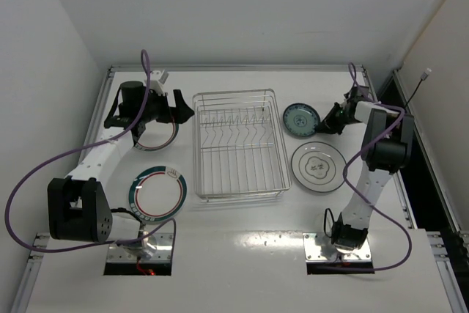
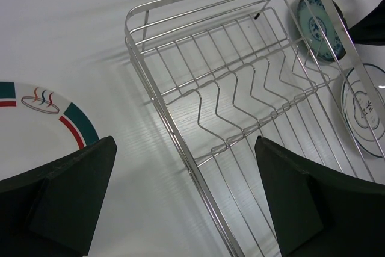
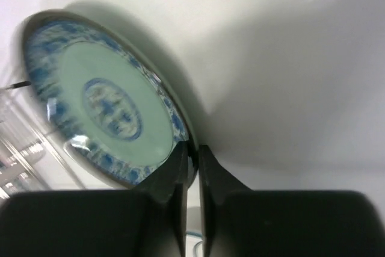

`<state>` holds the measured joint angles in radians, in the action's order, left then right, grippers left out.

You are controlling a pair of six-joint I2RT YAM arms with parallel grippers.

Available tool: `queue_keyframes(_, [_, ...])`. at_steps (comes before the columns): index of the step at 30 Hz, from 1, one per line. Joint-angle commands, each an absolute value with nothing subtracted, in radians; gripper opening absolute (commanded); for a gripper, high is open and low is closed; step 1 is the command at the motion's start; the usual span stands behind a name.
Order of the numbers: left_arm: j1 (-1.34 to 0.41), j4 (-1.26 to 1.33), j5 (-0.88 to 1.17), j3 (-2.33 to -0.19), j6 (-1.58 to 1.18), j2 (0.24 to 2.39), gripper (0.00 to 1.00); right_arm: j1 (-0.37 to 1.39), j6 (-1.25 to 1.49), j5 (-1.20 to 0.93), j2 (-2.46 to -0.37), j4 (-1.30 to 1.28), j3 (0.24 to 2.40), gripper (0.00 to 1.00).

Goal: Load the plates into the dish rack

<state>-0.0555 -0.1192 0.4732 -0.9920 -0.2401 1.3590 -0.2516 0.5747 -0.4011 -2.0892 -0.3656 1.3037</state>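
The silver wire dish rack point(image 1: 238, 144) stands mid-table with nothing in it; it also shows in the left wrist view point(image 2: 240, 106). The small teal patterned plate point(image 1: 300, 119) lies right of the rack. My right gripper point(image 1: 330, 119) is shut on its rim point(image 3: 192, 161), and the plate point(image 3: 102, 100) looks tilted. The larger white plate point(image 1: 318, 166) lies flat in front of it. One banded plate point(image 1: 157, 194) lies left of the rack. The other banded plate point(image 1: 170, 133) lies partly hidden under my left gripper point(image 1: 183, 108), which is open and empty point(image 2: 186, 203) above the rack's left edge.
White walls enclose the table on the left, back and right. A purple cable point(image 1: 44, 174) loops off the left arm. The right arm's cable point(image 1: 399, 203) hangs by the table's right edge.
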Motion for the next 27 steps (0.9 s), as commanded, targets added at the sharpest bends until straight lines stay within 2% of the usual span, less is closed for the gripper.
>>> queue_keyframes(1, [-0.052, -0.101, 0.474, -1.031, -0.229, 1.358, 1.00, -0.244, 0.571, -0.376, -2.089, -0.377, 1.313, 0.00])
queue_keyframes(5, [-0.052, -0.110, 0.465, -1.040, -0.229, 1.358, 1.00, -0.253, 0.574, -0.342, -1.964, -0.365, 1.290, 0.00])
queue_keyframes(8, [-0.052, -0.121, 0.437, -1.040, -0.229, 1.348, 1.00, -0.227, 0.574, -0.241, -1.815, -0.393, 1.311, 0.00])
queue_keyframes(15, [-0.052, -0.150, 0.464, -1.060, -0.216, 1.368, 1.00, -0.046, 0.543, 0.162, -1.553, -0.512, 1.423, 0.00])
queue_keyframes(19, [-0.052, -0.140, 0.301, -1.051, -0.297, 1.368, 1.00, 0.131, 0.508, 0.337, -1.510, -0.540, 1.465, 0.00])
queue_keyframes(23, [-0.052, -0.112, 0.247, -1.026, -0.344, 1.347, 1.00, 0.280, 0.468, 0.550, -1.509, -0.584, 1.474, 0.00])
queue_keyframes(27, [-0.052, -0.218, 0.144, -1.080, -0.350, 1.370, 1.00, 0.389, 0.468, 0.673, -1.531, -0.612, 1.474, 0.00])
